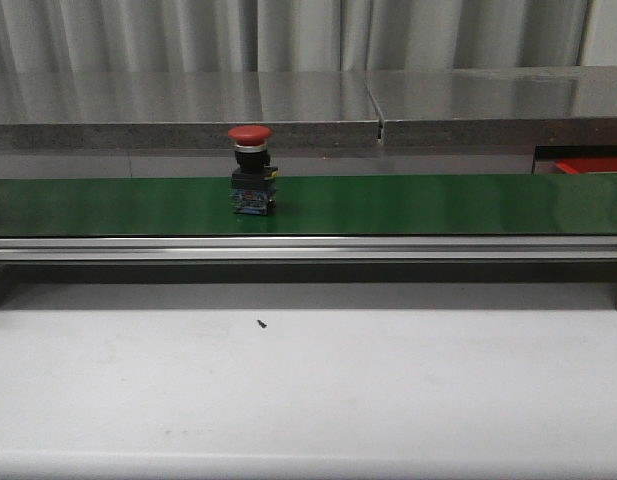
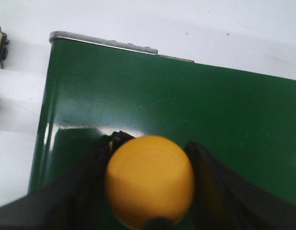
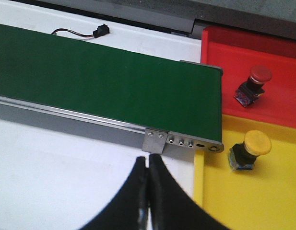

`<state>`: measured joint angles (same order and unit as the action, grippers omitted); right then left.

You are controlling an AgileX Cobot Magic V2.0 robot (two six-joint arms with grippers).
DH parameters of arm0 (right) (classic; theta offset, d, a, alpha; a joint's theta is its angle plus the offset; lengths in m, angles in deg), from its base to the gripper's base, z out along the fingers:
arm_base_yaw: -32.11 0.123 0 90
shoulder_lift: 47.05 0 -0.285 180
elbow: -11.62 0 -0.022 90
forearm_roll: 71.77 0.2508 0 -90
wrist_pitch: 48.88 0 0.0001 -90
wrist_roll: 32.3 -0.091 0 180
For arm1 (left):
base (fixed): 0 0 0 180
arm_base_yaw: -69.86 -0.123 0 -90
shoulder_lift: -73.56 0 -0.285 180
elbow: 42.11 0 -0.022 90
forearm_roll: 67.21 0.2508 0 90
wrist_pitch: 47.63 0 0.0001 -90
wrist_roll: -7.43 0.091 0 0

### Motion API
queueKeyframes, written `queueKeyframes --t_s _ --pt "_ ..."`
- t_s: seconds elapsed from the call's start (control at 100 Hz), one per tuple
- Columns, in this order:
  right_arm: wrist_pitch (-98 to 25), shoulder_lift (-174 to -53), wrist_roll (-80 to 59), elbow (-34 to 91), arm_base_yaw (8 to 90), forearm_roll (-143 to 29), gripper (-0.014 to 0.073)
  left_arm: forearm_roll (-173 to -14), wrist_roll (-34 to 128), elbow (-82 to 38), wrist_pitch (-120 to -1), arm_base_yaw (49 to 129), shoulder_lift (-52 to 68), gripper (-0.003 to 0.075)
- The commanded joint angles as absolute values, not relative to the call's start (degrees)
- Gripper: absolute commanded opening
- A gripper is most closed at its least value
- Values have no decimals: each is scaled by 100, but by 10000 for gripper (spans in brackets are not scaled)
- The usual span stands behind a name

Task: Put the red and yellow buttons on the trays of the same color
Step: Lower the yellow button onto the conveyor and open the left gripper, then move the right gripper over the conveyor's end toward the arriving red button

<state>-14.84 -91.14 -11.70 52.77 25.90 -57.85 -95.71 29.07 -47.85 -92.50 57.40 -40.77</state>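
In the front view a red button (image 1: 251,170) stands upright left of centre on the green conveyor belt (image 1: 438,205), which runs across the whole frame above the white table (image 1: 308,390); a sliver of red tray (image 1: 588,163) shows at the right edge. In the left wrist view the left gripper (image 2: 148,184) is opening around a yellow button (image 2: 149,179) at the lower centre, its dark fingers (image 2: 80,187) on both sides of the cap, over the belt's end. In the right wrist view the right gripper (image 3: 148,191) at the bottom centre is clenched on nothing, fingers touching, over the table just beside the belt's end; at the right a second red button (image 3: 253,85) lies tilted in the red tray, and below it another yellow button (image 3: 250,149) lies in the yellow tray (image 3: 263,201).
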Motion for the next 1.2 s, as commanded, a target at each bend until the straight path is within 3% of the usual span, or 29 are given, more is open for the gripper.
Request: queueKeyframes --t_s 0.0,0.1,0.36,0.65,0.95,1.19 --pt "-1843 -9092 -1142 5153 2590 -5722 -66 -9770 2909 -4940 -9101 5763 -3725 539" --pt "-1843 -9092 -1142 5153 2590 -5722 -66 -9770 2909 -4940 -9075 5763 -3650 643" --pt "-1843 -9092 -1142 5153 2590 -5722 -66 -9935 3193 -4940 -8861 5852 -3018 639" --pt "-1843 -9092 -1142 5153 2590 -5722 -66 -10048 3607 -4635 -8612 6597 -1907 639" --pt "-1843 -9092 -1142 5153 2590 -5722 -66 -10048 3937 -2782 -7348 7365 24 567" --pt "-1843 -9092 -1142 5153 2590 -5722 -66 -10214 3937 -1112 -6860 7574 1749 566"
